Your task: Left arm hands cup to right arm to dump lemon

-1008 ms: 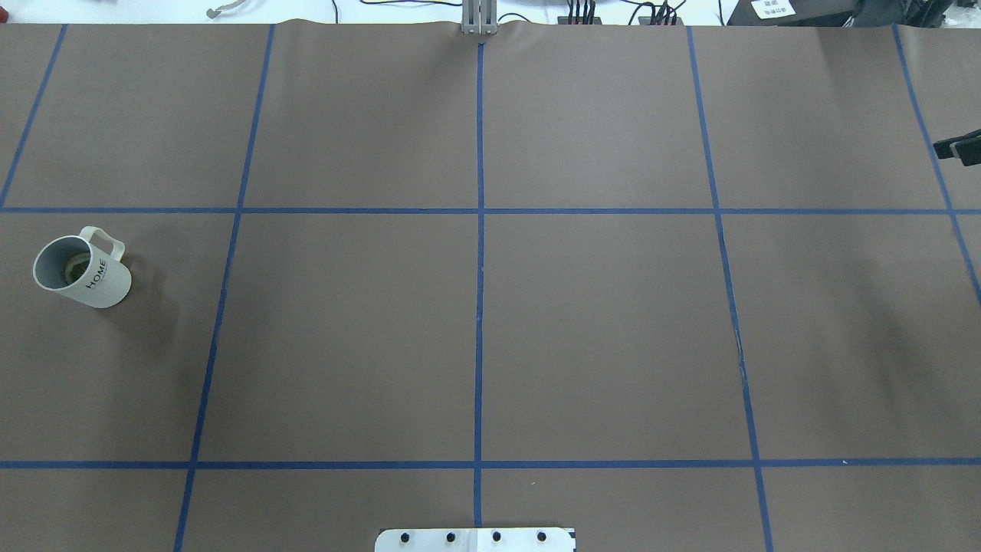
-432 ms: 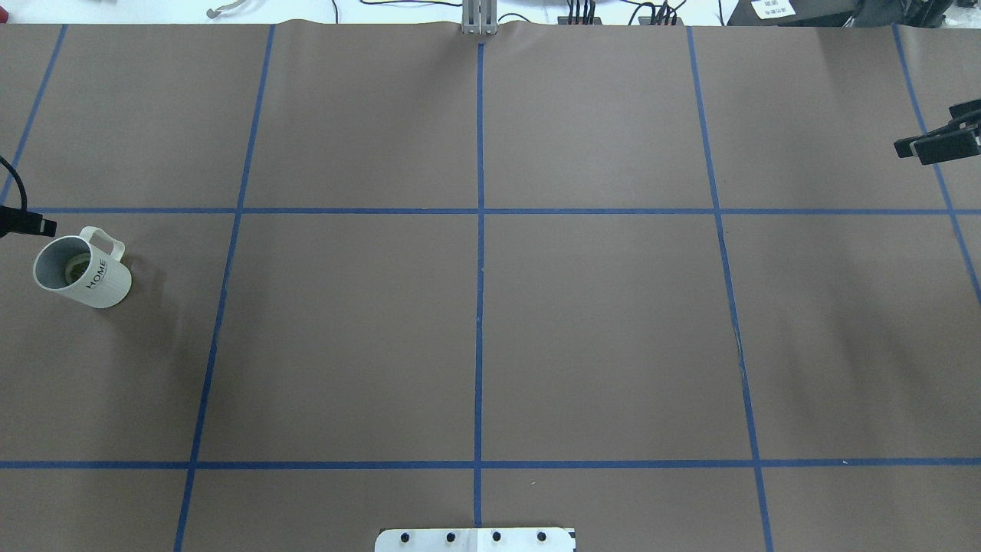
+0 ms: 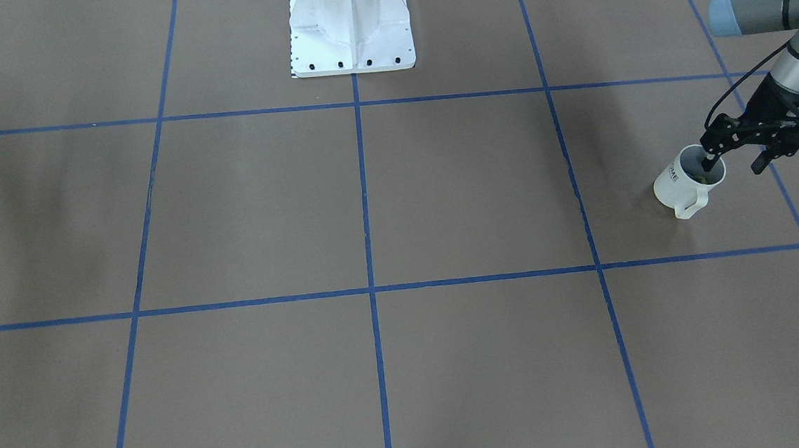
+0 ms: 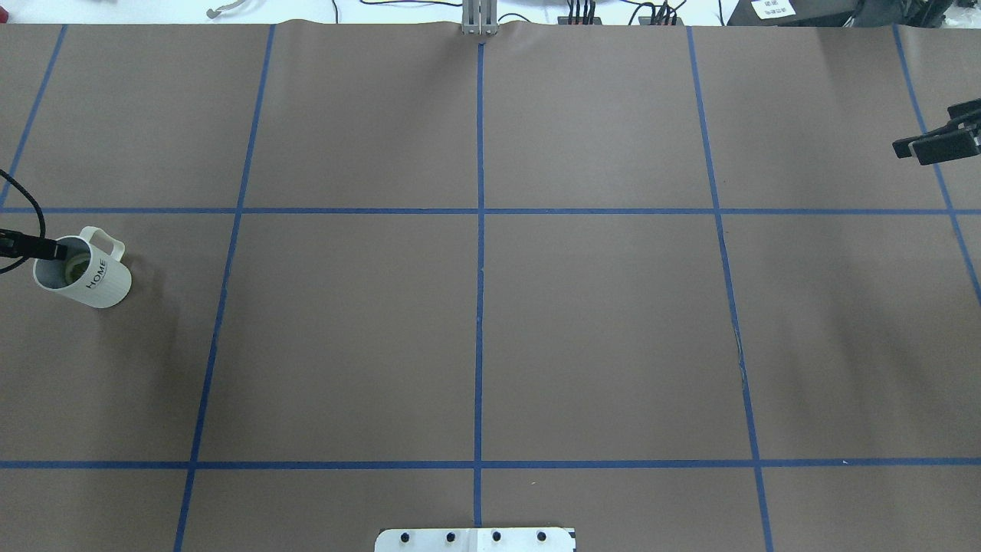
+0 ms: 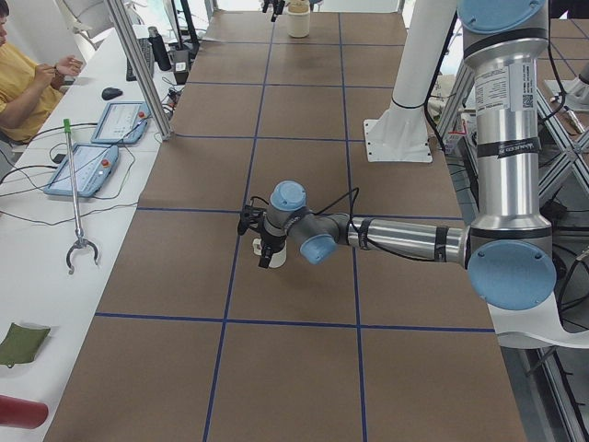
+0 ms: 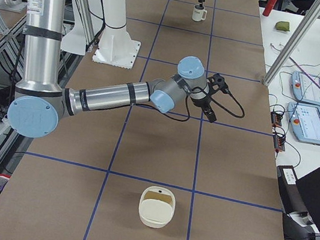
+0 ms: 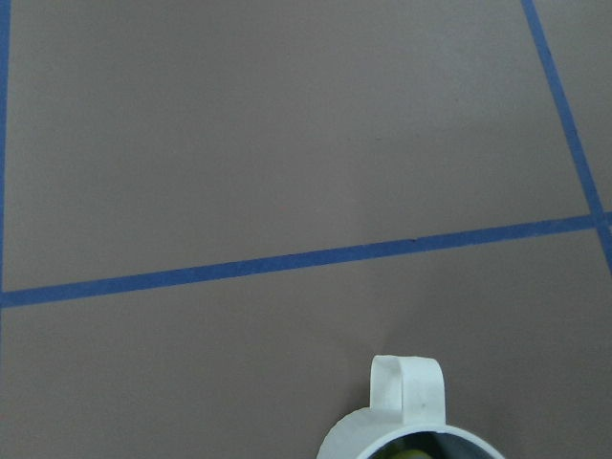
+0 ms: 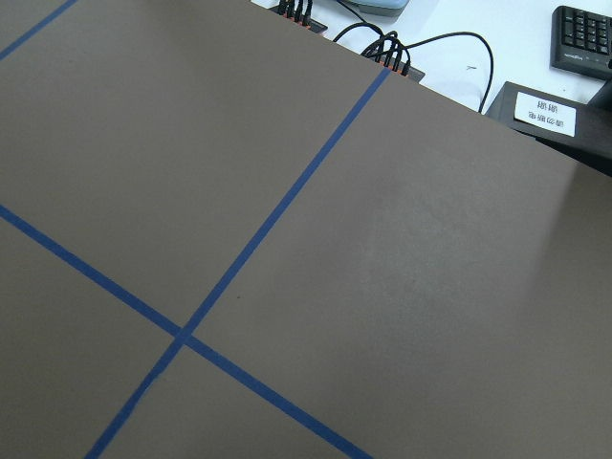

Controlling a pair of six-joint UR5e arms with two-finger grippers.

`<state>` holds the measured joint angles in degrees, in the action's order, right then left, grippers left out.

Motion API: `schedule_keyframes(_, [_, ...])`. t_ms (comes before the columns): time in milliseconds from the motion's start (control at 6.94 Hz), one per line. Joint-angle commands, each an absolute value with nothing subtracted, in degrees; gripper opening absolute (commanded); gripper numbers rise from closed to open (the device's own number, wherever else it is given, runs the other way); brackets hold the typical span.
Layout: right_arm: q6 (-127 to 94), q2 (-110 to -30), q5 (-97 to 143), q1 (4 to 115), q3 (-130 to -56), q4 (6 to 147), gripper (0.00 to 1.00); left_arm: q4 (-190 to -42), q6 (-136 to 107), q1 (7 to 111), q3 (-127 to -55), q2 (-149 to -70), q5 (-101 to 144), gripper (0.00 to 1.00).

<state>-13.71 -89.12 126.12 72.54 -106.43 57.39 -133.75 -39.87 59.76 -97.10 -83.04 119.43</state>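
The white "HOME" cup (image 4: 92, 280) stands upright at the table's far left, handle toward the far side. The yellow-olive lemon (image 4: 76, 267) lies inside it. My left gripper (image 3: 734, 162) is open at the cup (image 3: 681, 183): one finger (image 3: 710, 158) dips inside the rim and the other hangs outside it. The left wrist view shows only the cup's handle and rim (image 7: 408, 402). My right gripper (image 4: 927, 130) hovers at the table's right edge, fingers apart and empty, far from the cup.
The white robot base plate (image 3: 352, 51) sits at the table's near middle. A cream tub (image 6: 157, 206) stands at the right end of the table. A metal post (image 4: 480, 19) stands at the far edge. Blue tape lines grid the brown table.
My left gripper came in from the left edge and dropped onto the cup's rim. My right gripper moved a little inward from the right edge. The cup has not moved.
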Motion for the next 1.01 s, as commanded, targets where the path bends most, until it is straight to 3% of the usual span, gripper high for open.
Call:
schedule_keyframes(0, [-13.7,-89.2,126.1,72.5,-106.4,57.4,1.0,-134.0,-39.6,58.6,-97.0,-83.0,119.3,0.02])
schedule_keyframes(576, [-13.4,-88.9,126.1,72.5,-106.5,57.3,1.0,-134.0,-39.5,58.6,-97.8,-83.1,120.1,0.0])
schedule_keyframes(864, [-13.1,-84.6,126.2,72.5,-105.4,54.4,1.0,-130.3,-39.5,61.8,-102.8,-83.8,126.3,0.0])
